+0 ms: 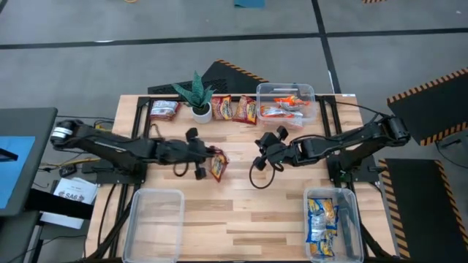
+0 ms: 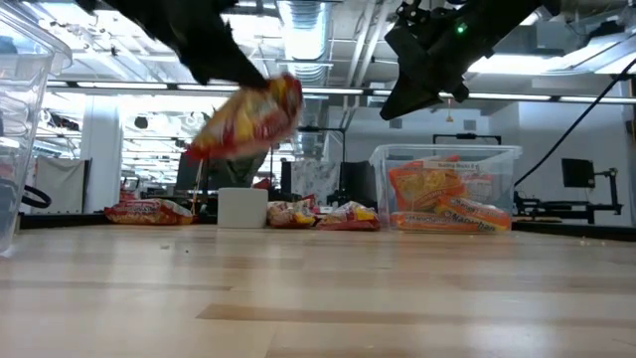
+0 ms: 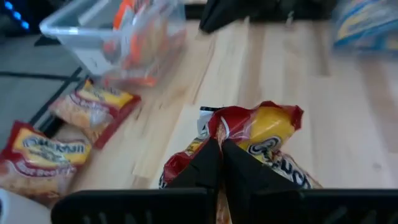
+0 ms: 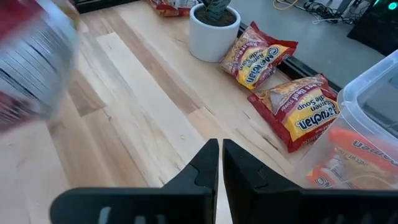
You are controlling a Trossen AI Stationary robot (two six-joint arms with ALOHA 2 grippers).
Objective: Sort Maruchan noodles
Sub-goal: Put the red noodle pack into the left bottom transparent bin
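Note:
My left gripper (image 1: 208, 155) is shut on a red-and-yellow noodle packet (image 1: 218, 165) above the middle of the table; the low view shows that packet (image 2: 248, 117) in the air. My right gripper (image 1: 262, 155) is shut and empty, hovering to the packet's right. Three red-yellow packets (image 1: 164, 109) (image 1: 221, 108) (image 1: 246, 109) lie flat along the far edge. Orange packets (image 1: 284, 106) fill the far clear bin. Blue-yellow packets (image 1: 322, 219) lie in the near right bin. My left gripper (image 3: 219, 149) pinches the red-and-yellow packet between its two fingers at one crinkled edge (image 3: 217, 124). The fingers reach it from the table's left, roughly level. The packet is lifted clear of the table and hangs tilted from the fingers (image 2: 214, 60).
A green spiky plant in a white pot (image 1: 200, 102) stands between the far packets. An empty clear bin (image 1: 153, 219) sits at the near left. The far bin (image 1: 313, 93) and the near right bin (image 1: 351, 212) stand on the right half. Bare wood lies between the near bins.

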